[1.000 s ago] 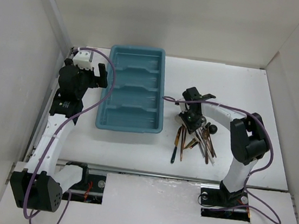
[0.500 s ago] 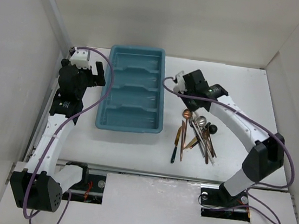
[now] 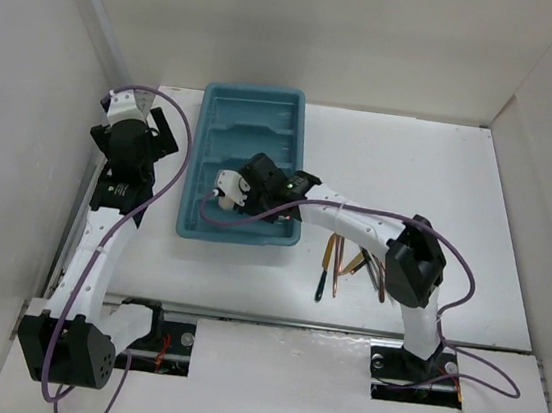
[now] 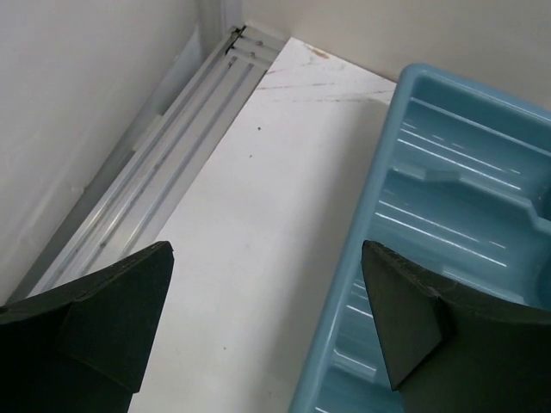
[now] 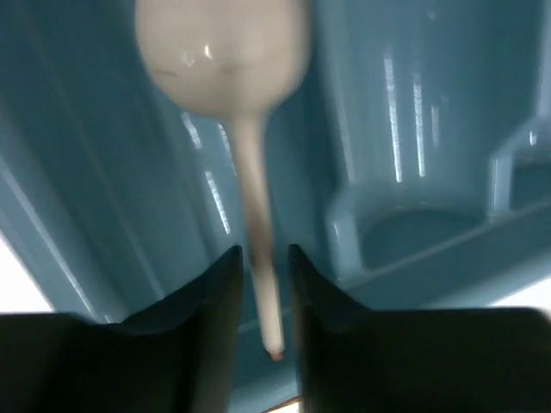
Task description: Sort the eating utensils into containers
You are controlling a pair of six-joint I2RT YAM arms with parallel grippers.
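The teal containers tray (image 3: 255,93) lies at the back left of the table. My right gripper (image 3: 229,194) hangs over its near right part. In the right wrist view a white spoon (image 5: 219,52) points bowl-first into a compartment (image 5: 413,232). Its thin handle passes between my right gripper's (image 5: 263,258) fingers, with a narrow gap on each side. The jaws are slightly open and the spoon looks blurred. My left gripper (image 3: 159,137) is open and empty beside the tray's left rim (image 4: 405,112). More eating utensils (image 3: 355,262) lie heaped right of the tray.
White walls enclose the table on the left, back and right. A metal rail (image 4: 164,163) runs along the left wall near my left gripper (image 4: 265,249). A dark-handled utensil (image 3: 319,290) sticks out of the heap toward the front edge.
My right arm has swung left from the utensil heap to above the tray, carrying the white spoon, and its jaws have parted a little. The left arm has drawn back toward the left wall.
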